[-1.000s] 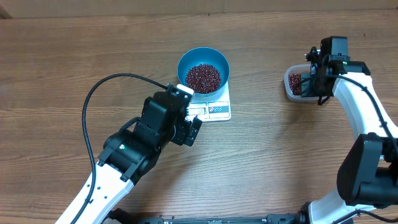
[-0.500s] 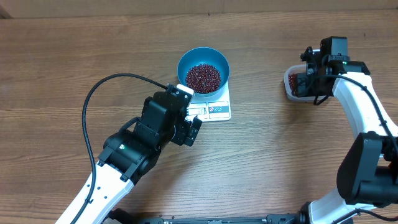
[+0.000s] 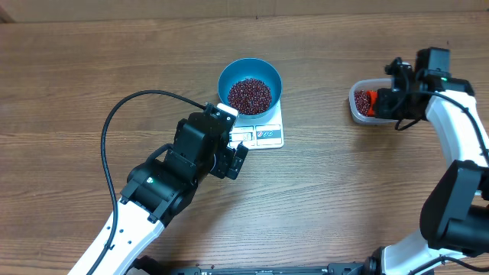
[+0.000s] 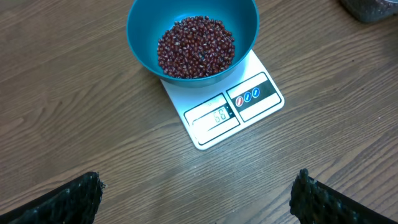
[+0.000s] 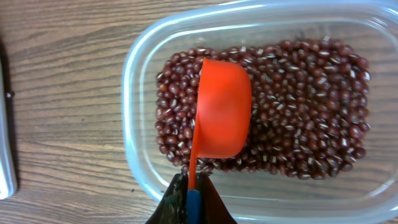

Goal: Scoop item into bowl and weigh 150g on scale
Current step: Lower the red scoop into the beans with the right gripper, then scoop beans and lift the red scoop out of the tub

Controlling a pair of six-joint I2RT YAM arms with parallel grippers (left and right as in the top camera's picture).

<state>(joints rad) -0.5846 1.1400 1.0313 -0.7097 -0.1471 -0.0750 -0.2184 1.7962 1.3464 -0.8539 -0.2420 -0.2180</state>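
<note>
beans [image 3: 250, 95]: small, dark red-brown, pale flecks on many. two lots, one heaped in the bottom of the bowl [image 3: 229, 72], one spread over the floor of the tub [image 3: 354, 101].

bowl: one, round, deep, bright blue. it sits on the far end of the scale [image 3: 269, 136], centre of the table [image 3: 76, 69], slightly far. its rim overhangs the scale's far and side edges.

scale: one, flat, white, rectangular. long axis runs near to far. display and a panel with three round buttons (one red, two blue) lie side by side along the near edge, clear of the bowl. digits too small to read.

tub: one, clear plastic, rounded corners, far right of the table, well apart from the scale.

scoop [image 5: 221, 115]: one, red-orange, blue at the handle tip. in the right wrist view its long axis runs up the frame, handle low, cup over the beans in the left half of the tub. only the cup's rounded outer wall shows; inside hidden.

right tool [image 5: 189, 199]: closed tight on the scoop handle, at the tub's right side.

left tool [image 4: 198, 180]: spread wide, holding nothing, just near-left of the scale, pointing toward scale and bowl. both fingertips [image 4: 81, 193] dark, textured, apart from the scale.

arms: two.
</note>
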